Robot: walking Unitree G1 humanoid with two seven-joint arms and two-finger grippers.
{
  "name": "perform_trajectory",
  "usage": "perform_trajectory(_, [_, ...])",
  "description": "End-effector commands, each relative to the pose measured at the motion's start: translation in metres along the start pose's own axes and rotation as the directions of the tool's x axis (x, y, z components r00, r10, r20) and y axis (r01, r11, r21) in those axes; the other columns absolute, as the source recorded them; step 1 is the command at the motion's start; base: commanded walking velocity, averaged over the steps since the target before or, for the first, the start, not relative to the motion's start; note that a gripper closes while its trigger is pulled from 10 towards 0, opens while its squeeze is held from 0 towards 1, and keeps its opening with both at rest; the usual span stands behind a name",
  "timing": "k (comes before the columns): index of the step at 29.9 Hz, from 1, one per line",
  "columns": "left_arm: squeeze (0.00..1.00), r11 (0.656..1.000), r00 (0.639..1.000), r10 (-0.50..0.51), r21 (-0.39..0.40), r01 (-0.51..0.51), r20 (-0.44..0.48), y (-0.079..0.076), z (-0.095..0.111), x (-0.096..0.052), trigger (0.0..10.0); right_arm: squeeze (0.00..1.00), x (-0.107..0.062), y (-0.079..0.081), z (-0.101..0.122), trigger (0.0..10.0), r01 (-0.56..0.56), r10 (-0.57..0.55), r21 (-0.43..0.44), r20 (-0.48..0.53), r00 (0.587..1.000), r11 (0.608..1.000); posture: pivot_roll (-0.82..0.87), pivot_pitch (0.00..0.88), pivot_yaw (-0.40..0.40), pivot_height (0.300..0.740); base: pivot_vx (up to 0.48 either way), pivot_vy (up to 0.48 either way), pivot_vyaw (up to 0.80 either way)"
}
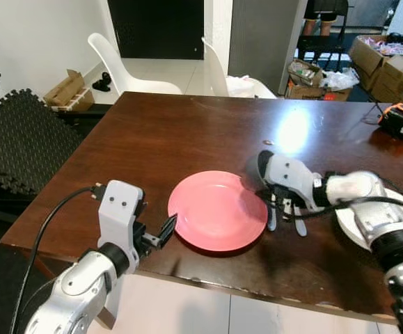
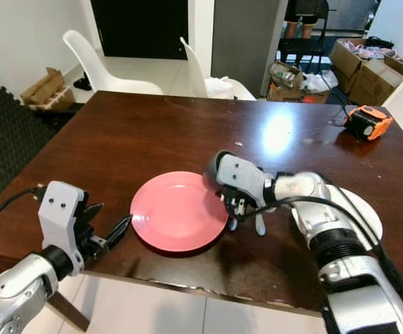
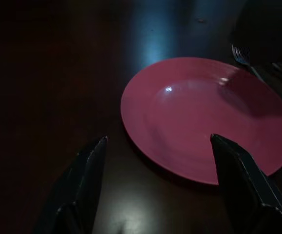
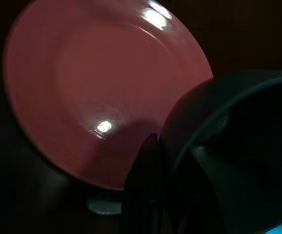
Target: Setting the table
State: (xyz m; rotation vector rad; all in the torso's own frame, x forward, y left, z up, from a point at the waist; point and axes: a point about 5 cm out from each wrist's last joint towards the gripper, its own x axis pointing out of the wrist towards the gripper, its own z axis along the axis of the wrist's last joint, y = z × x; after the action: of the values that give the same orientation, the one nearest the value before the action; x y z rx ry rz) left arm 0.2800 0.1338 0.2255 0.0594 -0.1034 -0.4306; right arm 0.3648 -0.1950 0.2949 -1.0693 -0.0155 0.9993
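The pink plate [image 1: 218,209] lies near the table's [image 1: 187,132] front edge. The left tool [image 1: 165,230] gapes wide just off its left rim. The right tool [image 4: 179,195] pinches a dark bowl [image 4: 238,146] over the right rim, beside cutlery [image 1: 285,221].

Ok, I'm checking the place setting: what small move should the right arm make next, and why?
Probably carry the dark bowl inward over the middle of the pink plate. The right gripper holds it by the rim at the plate's right edge, off centre; the left gripper sits open by the left edge.
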Motion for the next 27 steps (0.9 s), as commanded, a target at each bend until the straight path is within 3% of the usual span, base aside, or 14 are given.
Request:
perform_trajectory(1, [0.00,1.000,1.000,-0.009,-0.003,0.009,-0.027,-0.001,-0.006,-0.003,10.0,0.00,-0.008,0.008,0.008,10.0,-0.078,0.080,-0.054,0.023,0.997,0.995,0.05,0.247,0.137,0.740,0.000,0.000,0.00])
perform_trajectory(4, [0.00,1.000,0.999,-0.021,-0.007,0.021,-0.037,-0.004,-0.009,-0.003,10.0,0.00,-0.030,0.026,0.022,10.0,-0.169,0.174,-0.116,0.026,0.984,0.979,0.03,0.244,0.127,0.740,0.000,0.000,0.00])
perform_trajectory(7, [0.00,1.000,0.999,-0.026,-0.007,0.025,-0.041,-0.004,-0.011,-0.003,10.0,0.00,-0.039,0.036,0.026,10.0,-0.204,0.208,-0.125,0.022,0.978,0.971,0.02,0.241,0.119,0.740,0.000,0.000,0.00])
perform_trajectory(10, [0.00,1.000,0.999,-0.028,-0.008,0.028,-0.043,-0.005,-0.011,-0.003,10.0,0.00,-0.044,0.046,0.027,10.0,-0.234,0.238,-0.123,0.016,0.971,0.964,0.02,0.238,0.116,0.740,0.000,0.000,0.00])
perform_trajectory(15, [0.00,0.999,0.998,-0.038,-0.011,0.038,-0.049,-0.005,-0.015,-0.002,10.0,0.00,-0.067,0.071,0.025,10.0,-0.313,0.310,-0.072,-0.043,0.950,0.947,-0.02,0.230,0.110,0.740,0.000,0.000,0.00])
perform_trajectory(18, [0.00,0.999,0.998,-0.044,-0.013,0.043,-0.048,-0.006,-0.015,-0.001,10.0,0.00,-0.074,0.080,0.018,10.0,-0.341,0.337,-0.032,-0.079,0.938,0.940,-0.02,0.228,0.109,0.740,0.000,0.000,0.00])
perform_trajectory(21, [0.00,0.999,0.998,-0.048,-0.016,0.047,-0.044,-0.007,-0.016,0.001,10.0,0.00,-0.086,0.091,-0.021,10.0,-0.333,0.338,0.059,-0.212,0.917,0.941,-0.03,0.223,0.112,0.740,0.000,0.000,0.00])
perform_trajectory(27, [0.00,0.998,0.998,-0.056,-0.016,0.055,-0.042,-0.007,-0.016,0.002,10.0,0.00,-0.098,0.092,-0.031,10.0,-0.283,0.311,0.137,-0.269,0.912,0.949,-0.03,0.217,0.118,0.740,0.000,0.000,0.00])
